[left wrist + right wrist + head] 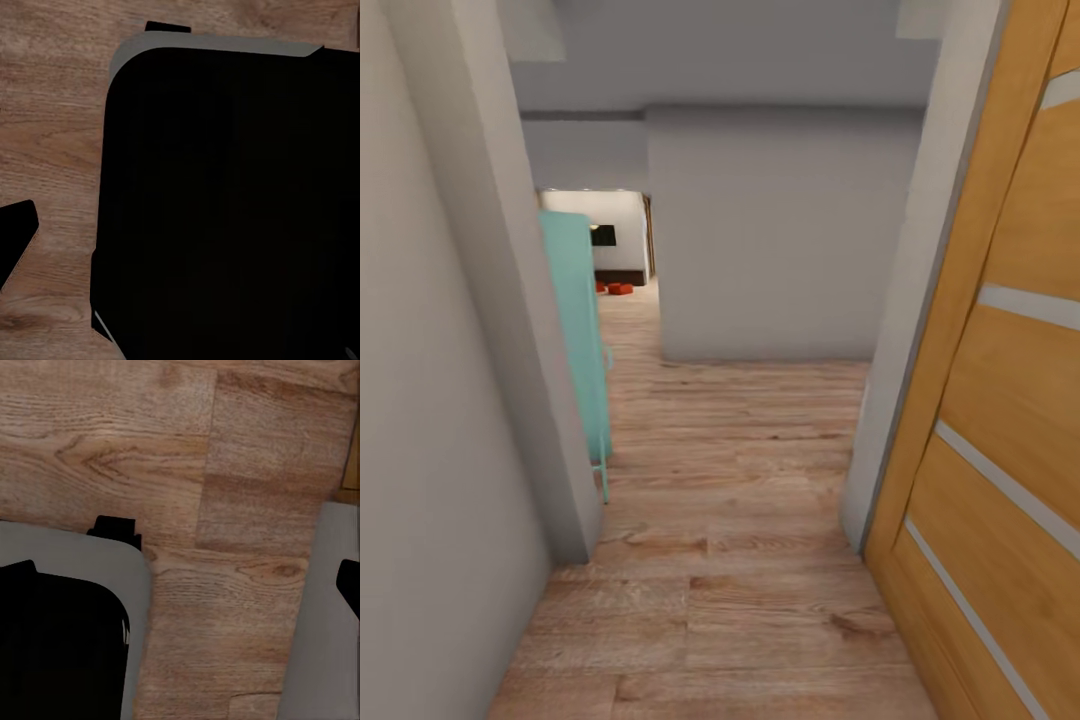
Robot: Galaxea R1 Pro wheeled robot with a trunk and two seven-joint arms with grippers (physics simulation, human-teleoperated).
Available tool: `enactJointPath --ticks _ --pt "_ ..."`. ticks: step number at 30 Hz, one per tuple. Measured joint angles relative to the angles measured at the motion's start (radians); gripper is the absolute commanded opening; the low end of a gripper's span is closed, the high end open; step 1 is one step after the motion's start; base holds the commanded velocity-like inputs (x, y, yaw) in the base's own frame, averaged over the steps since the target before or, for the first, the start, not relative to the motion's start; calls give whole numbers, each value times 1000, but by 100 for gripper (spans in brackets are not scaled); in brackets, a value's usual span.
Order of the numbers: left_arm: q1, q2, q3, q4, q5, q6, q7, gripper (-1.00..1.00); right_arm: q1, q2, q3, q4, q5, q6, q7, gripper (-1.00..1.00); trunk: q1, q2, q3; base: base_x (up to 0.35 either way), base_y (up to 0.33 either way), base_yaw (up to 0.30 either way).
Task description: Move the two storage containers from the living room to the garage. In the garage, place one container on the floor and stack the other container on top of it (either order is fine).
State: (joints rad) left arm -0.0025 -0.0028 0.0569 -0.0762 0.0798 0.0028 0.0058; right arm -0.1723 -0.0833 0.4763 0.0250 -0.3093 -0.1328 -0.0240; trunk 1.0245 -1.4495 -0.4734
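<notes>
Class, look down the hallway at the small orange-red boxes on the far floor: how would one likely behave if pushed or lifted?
The orange-red boxes look low and flat-sitting, so a push would probably slide them on the plank floor, not roll them. They are too distant to judge weight or stiffness.

Black base [225, 210] with rounded grey-edged corners

Light wood plank floor [225, 472] seen from above, grain and board joints visible; a grey-edged black rounded body [60, 637] covers one corner; a pale grey strip [319, 615] runs along the opposite side.
</notes>
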Motion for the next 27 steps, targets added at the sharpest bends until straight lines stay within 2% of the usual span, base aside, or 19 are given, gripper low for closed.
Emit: enactJointPath --ticks 27 --pt "0 0 1 0 0 -5 0 100 0 2 0 0 1 0 0 100 0 0 0 322 0 0"
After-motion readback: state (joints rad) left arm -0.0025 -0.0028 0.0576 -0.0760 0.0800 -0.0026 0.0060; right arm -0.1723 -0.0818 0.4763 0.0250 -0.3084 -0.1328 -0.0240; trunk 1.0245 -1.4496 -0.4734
